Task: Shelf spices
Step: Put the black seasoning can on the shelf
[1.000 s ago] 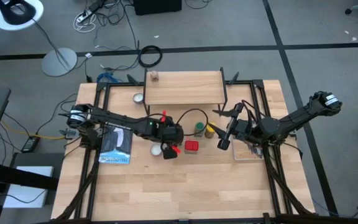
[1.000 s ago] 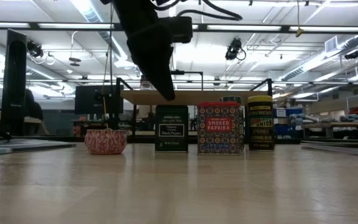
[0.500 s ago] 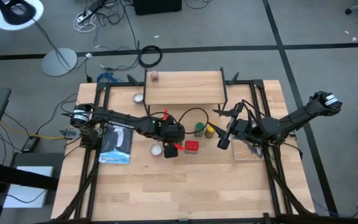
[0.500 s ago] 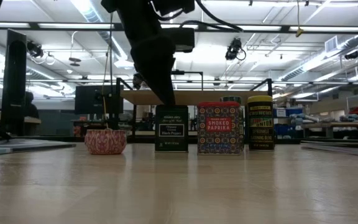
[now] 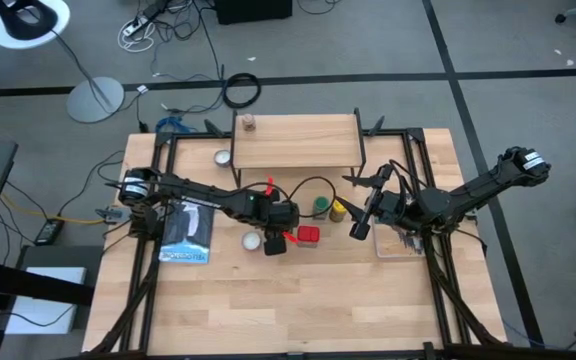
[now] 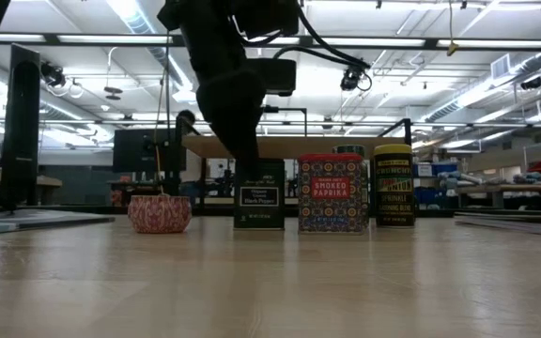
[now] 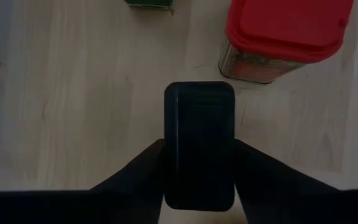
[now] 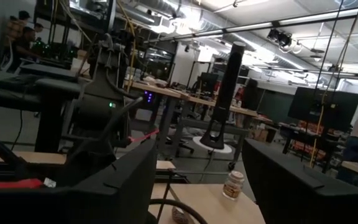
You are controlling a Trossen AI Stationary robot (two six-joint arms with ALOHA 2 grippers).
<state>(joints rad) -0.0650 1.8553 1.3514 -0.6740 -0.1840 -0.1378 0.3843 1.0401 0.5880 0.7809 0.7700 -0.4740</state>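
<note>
The black tin (image 6: 261, 197) stands upright on the table, with the red tin (image 6: 332, 192) and the yellow jar (image 6: 394, 185) in a row to its right. My left gripper (image 5: 276, 240) has come down over the black tin (image 7: 199, 124) and is shut on it. The green-capped jar (image 5: 321, 207) stands by the yellow jar (image 5: 337, 210), in front of the shelf (image 5: 298, 145). A small brownish jar (image 5: 249, 122) stands on the shelf's far left corner. My right gripper (image 5: 358, 230) hangs open and raised, to the right of the jars. My left gripper pinches the black tin between its two fingers, one finger (image 7: 143, 171) on each of the tin's two opposite sides (image 7: 168, 155), just below the lid. The fingers come steeply from above, slanting from the table's left. The tin stands upright with its base on the table.
A book (image 5: 186, 232) lies left of the tins. One silver disc (image 5: 252, 240) sits just left of the black tin, another (image 5: 223, 157) by the shelf's left legs. A flat board (image 5: 400, 245) lies under the right arm. The table's near half has free room.
My left gripper has sunk toward the black tin. Its fingers, which hung above the lid, now reach down along the tin's upper sides. The tin has stayed in its place on the table.
</note>
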